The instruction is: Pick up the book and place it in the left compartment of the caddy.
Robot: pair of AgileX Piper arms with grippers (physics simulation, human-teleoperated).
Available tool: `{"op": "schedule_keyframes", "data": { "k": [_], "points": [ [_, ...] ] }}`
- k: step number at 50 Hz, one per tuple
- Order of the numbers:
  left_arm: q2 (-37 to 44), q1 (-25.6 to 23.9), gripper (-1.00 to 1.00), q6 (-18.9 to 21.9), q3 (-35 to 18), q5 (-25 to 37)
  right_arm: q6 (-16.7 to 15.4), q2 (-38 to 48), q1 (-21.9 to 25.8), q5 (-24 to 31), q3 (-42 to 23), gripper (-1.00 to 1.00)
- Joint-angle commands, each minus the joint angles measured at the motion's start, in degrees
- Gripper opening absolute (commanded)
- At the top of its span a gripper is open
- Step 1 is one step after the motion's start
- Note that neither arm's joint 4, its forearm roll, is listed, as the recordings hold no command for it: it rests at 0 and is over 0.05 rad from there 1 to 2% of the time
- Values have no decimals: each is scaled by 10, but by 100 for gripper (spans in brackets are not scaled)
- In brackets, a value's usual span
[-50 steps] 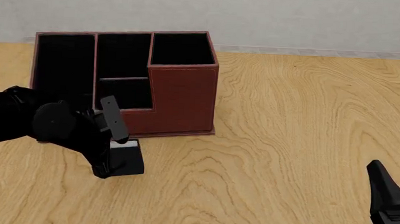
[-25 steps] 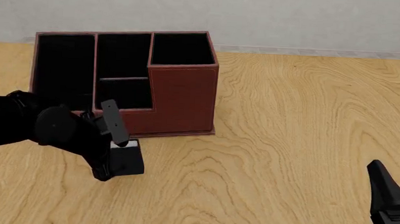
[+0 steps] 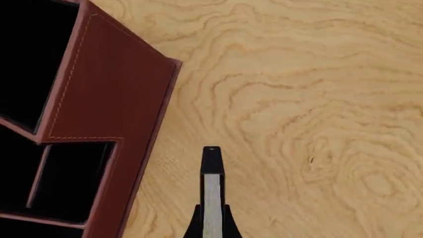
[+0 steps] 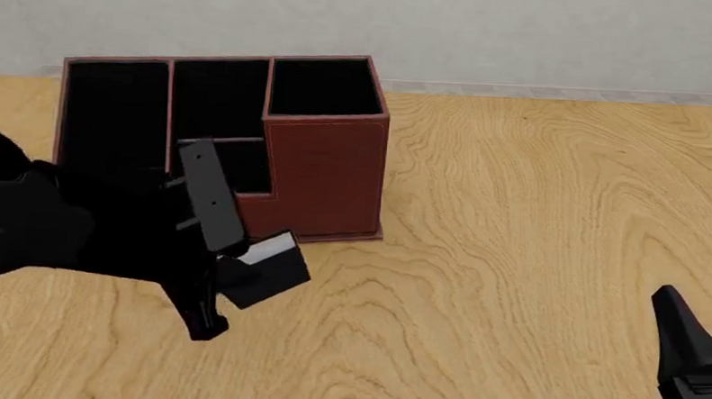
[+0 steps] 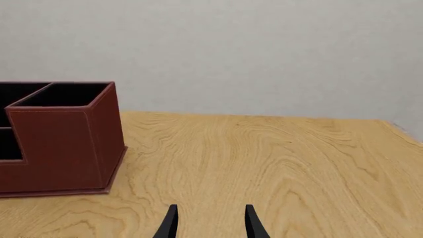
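The book (image 4: 271,268), small and black with a white page edge, hangs tilted just above the table in front of the caddy (image 4: 321,175). My left gripper (image 4: 227,268) is shut on it. In the left wrist view the book (image 3: 211,191) shows edge-on between the two fingers (image 3: 195,224), with the caddy's tall reddish-brown end (image 3: 106,94) beside it. The left compartment (image 4: 113,121) is the long black slot at the caddy's far left, partly hidden by my left arm. My right gripper (image 4: 690,358) rests open at the front right, far from both; its fingertips (image 5: 170,222) hold nothing.
The wooden table (image 4: 548,217) stretches to the right of the caddy. A pale wall (image 5: 264,49) rises behind the table's far edge. The caddy's tall square section (image 4: 325,85) stands at its right end.
My left gripper has lifted the book off the table and tilted it, shifting it slightly right. The left arm has risen. The right arm has not moved.
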Motion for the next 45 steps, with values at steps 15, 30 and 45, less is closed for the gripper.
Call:
{"op": "schedule_keyframes", "data": {
  "k": [15, 30, 45],
  "points": [
    [-139, -156, -100, -107, -120, 50, -7, -1, 0, 3, 0, 100],
    [-199, -132, -100, -73, -153, 2, -1, -2, -2, 4, 0, 100],
    [-252, -75, -100, -93, -193, -43, 4, 0, -2, 3, 0, 100]
  ]
}}
